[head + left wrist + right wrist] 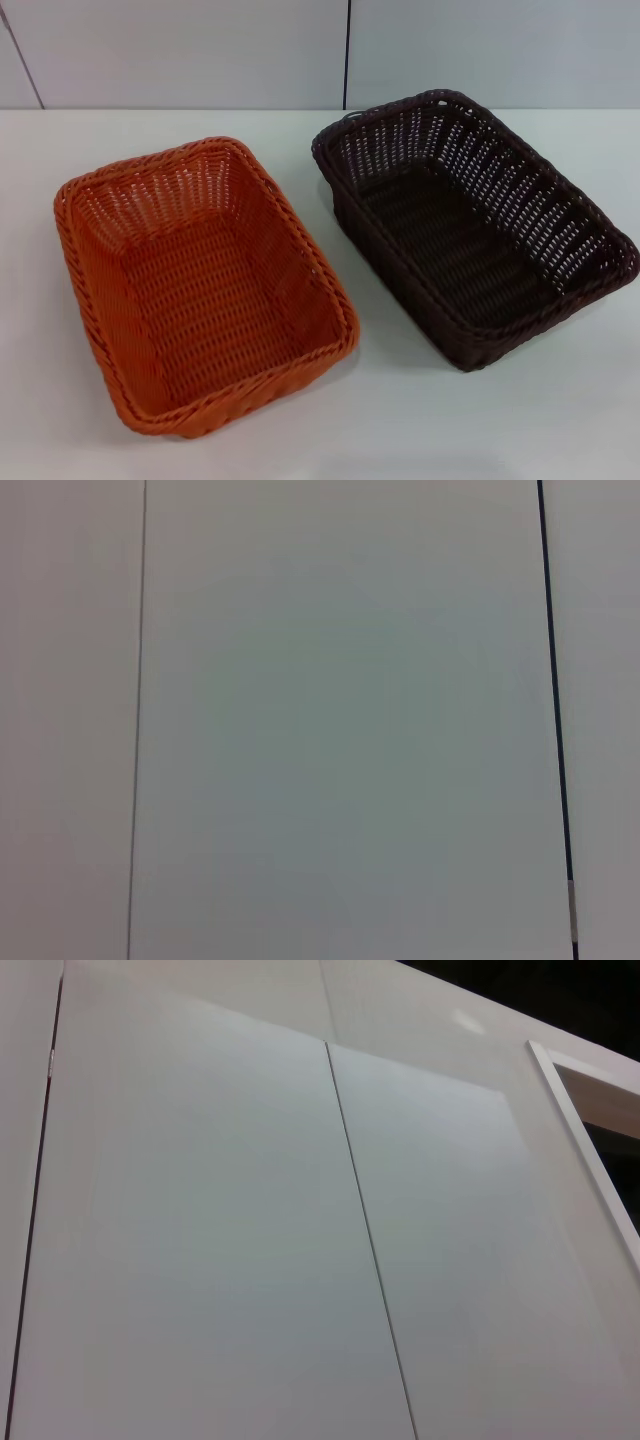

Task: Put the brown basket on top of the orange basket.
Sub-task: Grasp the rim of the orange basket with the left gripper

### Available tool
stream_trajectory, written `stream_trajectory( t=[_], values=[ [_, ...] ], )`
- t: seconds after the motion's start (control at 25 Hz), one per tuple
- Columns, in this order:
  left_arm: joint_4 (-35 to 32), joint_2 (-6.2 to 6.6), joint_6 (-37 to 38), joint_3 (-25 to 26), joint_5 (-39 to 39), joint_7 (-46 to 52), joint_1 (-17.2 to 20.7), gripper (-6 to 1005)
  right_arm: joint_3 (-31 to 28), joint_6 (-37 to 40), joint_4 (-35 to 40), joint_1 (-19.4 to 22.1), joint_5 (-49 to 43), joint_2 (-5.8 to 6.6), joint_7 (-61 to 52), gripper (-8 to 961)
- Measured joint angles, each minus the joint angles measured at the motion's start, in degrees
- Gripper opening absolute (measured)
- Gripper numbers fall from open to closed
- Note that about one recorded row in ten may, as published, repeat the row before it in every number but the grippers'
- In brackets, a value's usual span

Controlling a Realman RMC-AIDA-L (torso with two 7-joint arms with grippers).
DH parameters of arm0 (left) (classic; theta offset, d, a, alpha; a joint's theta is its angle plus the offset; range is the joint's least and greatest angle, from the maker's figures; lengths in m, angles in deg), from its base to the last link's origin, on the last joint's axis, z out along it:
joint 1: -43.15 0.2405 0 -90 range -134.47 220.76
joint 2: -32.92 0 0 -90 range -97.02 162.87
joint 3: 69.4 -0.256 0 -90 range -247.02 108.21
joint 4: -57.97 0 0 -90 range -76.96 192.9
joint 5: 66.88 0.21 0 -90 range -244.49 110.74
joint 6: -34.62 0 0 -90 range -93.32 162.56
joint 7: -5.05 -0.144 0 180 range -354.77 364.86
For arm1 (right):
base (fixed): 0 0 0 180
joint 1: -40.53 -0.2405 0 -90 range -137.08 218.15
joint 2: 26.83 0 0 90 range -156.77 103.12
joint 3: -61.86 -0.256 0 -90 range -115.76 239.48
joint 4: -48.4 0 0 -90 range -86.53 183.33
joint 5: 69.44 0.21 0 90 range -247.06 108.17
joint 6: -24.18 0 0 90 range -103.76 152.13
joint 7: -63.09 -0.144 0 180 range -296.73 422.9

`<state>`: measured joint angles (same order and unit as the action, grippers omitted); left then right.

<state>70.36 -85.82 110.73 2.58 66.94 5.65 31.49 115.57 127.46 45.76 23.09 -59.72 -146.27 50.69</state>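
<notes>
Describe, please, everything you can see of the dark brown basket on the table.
The rectangular, very dark brown woven wicker-look basket stands upright and empty on the white table, toward the robot's right. It has open-weave sloping sides, a tighter woven floor and a braided rim. It sits angled, one corner toward the wall. It lies beside the bright orange woven basket, apart from it. Nothing grips it.

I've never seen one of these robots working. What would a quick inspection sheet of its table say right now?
Surface: white table, plain and matte.
Job's things: orange basket on the robot's left, brown basket on its right; both upright, empty, side by side with a gap, not stacked.
Clutter: nothing seen.
Claws: neither arm nor claw appears in any view; the left wrist camera shows only wall panels, the right one also a framed opening and dark space beyond the wall.
Cables: nothing seen.
Surroundings: pale panelled wall behind the table, with dark vertical seams.
</notes>
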Motion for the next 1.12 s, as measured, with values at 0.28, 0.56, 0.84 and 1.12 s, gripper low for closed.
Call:
stream_trajectory(
  t=[0.28, 0.56, 0.84, 1.12],
  values=[
    [0.2, 0.0, 0.2, 0.0, -0.2, -0.2, -0.3, 750, 0.0, 0.0, 0.0, -0.5, 0.0, 0.06, 0.0, 822],
    [0.2, -0.03, 0.0, -0.2, -0.1, -0.3, -0.4, 749, 0.0, -0.5, 0.0, -0.6, -0.1, 0.09, 0.0, 822],
    [0.1, 0.02, 0.1, -1.5, 0.1, -0.7, -0.7, 750, 0.0, -1.2, 0.1, -1.4, -0.1, 0.1, 0.0, 821],
    [11.7, 3.42, -10.2, -4.9, 2.5, 1.4, 1.0, 751, 0.0, -3.0, 0.1, -1.4, -1.3, 0.16, -0.4, 821]
  ],
)
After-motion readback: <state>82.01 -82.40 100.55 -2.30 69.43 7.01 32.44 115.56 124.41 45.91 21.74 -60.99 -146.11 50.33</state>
